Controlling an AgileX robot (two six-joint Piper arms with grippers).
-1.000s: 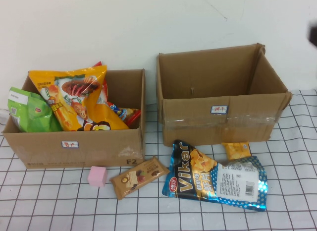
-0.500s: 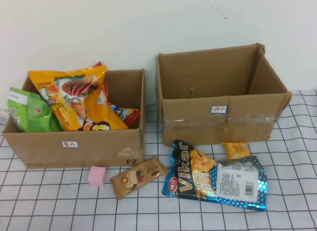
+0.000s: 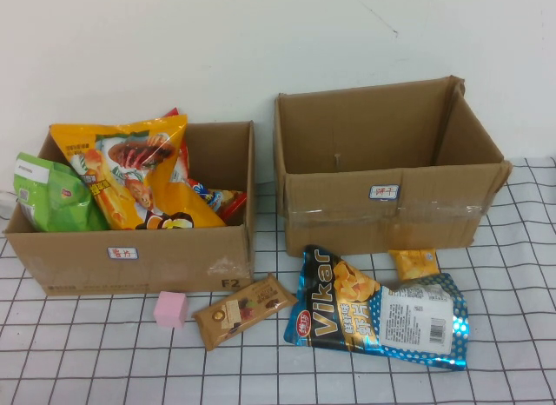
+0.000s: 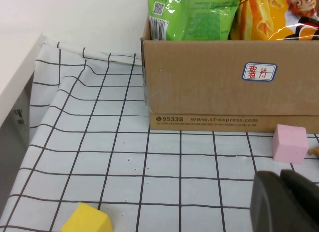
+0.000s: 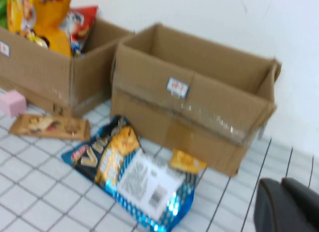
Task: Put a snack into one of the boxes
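Observation:
A blue Vikar chip bag (image 3: 373,314) lies on the checked cloth in front of the empty right box (image 3: 382,218). A brown snack bar (image 3: 243,309) lies beside it, and a small yellow packet (image 3: 414,263) lies partly under the bag. The left box (image 3: 130,253) holds a yellow bag (image 3: 130,175), a green bag (image 3: 52,196) and a red one. Neither gripper shows in the high view. My left gripper (image 4: 280,176) is shut and empty, high over the cloth, well short of a pink cube (image 4: 289,144). My right gripper (image 5: 281,186) is shut and empty, to the right of the blue bag (image 5: 134,174).
The pink cube (image 3: 170,308) sits in front of the left box. A yellow cube (image 4: 87,220) lies on the cloth near the table's left edge (image 4: 20,77). The wall stands close behind both boxes.
A dark blur at the right edge of the high view one second ago is gone. The snacks and boxes have not moved.

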